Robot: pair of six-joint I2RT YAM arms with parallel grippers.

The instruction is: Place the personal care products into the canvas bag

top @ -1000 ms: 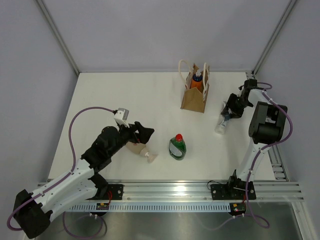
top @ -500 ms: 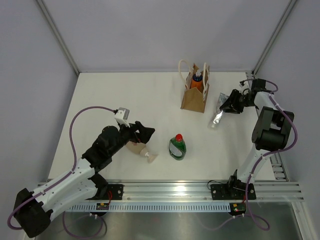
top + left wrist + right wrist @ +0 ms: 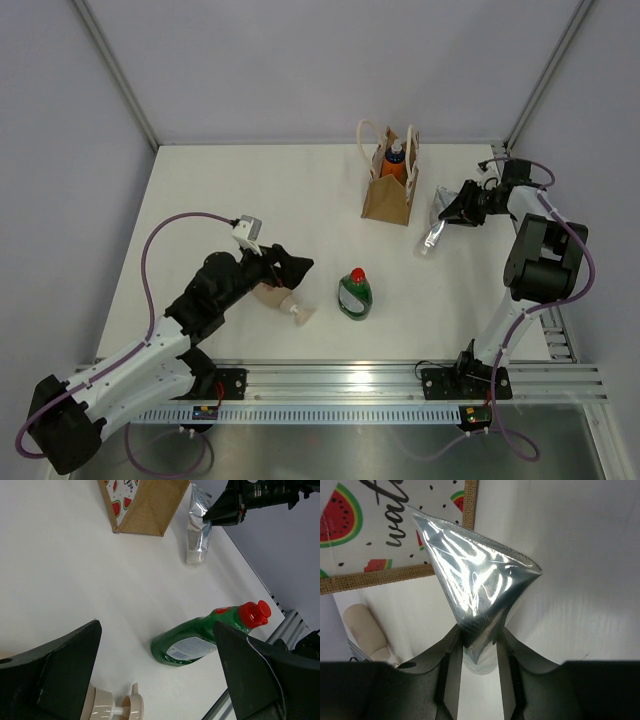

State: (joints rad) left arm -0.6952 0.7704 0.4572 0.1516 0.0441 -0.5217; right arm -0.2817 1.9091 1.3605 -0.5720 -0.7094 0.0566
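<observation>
Worktop inventory, four care items and one bag:

- Canvas bag: standing upright at the far middle of the table, handles up, watermelon print showing in the right wrist view.
- Orange bottle with blue cap: sitting inside the bag, top showing.
- Silver-white squeeze tube: hanging tilted just right of the bag, cap end pointing down towards the table; the right gripper is pinching it tight between both fingers.
- Green bottle with red cap: standing upright at the near middle, untouched.
- Beige pump bottle: lying on its side left of the green bottle, pump pointing towards it.
- Left gripper: hovering over the pump bottle with fingers spread wide, gripping nothing
</observation>
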